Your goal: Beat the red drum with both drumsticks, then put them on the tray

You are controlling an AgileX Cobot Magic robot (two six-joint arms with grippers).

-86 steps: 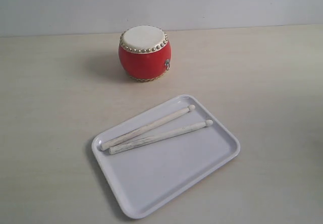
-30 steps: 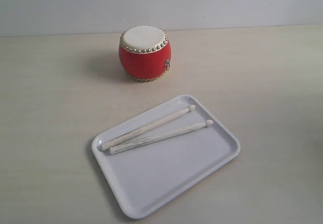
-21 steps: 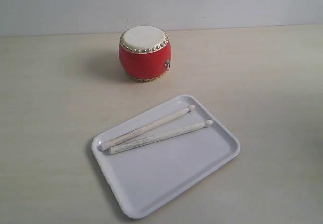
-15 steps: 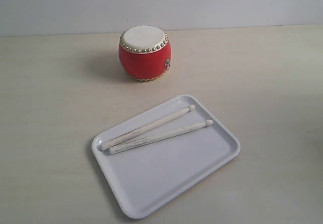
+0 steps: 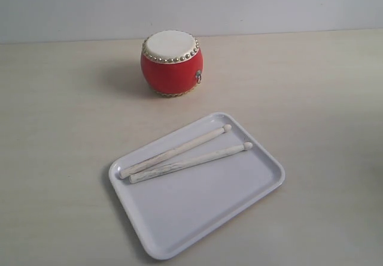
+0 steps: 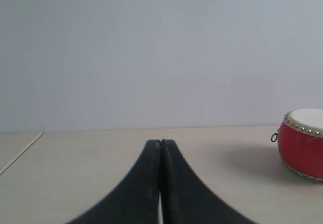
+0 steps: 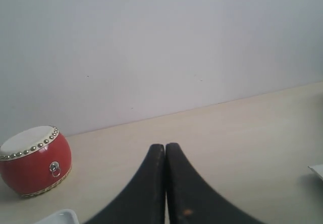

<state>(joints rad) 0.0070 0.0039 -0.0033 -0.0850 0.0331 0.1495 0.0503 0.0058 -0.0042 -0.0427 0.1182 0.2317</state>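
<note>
Drumsticks (image 5: 175,151) are laid side by side on the tray (image 5: 197,218), near the red drum (image 5: 172,68). Both the left gripper (image 6: 160,148) and the right gripper (image 7: 165,151) are seen with jaws pressed together, nothing gripped, the drum beyond their tips.

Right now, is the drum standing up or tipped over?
Standing up: the red drum sits with its cream skin facing up.
</note>
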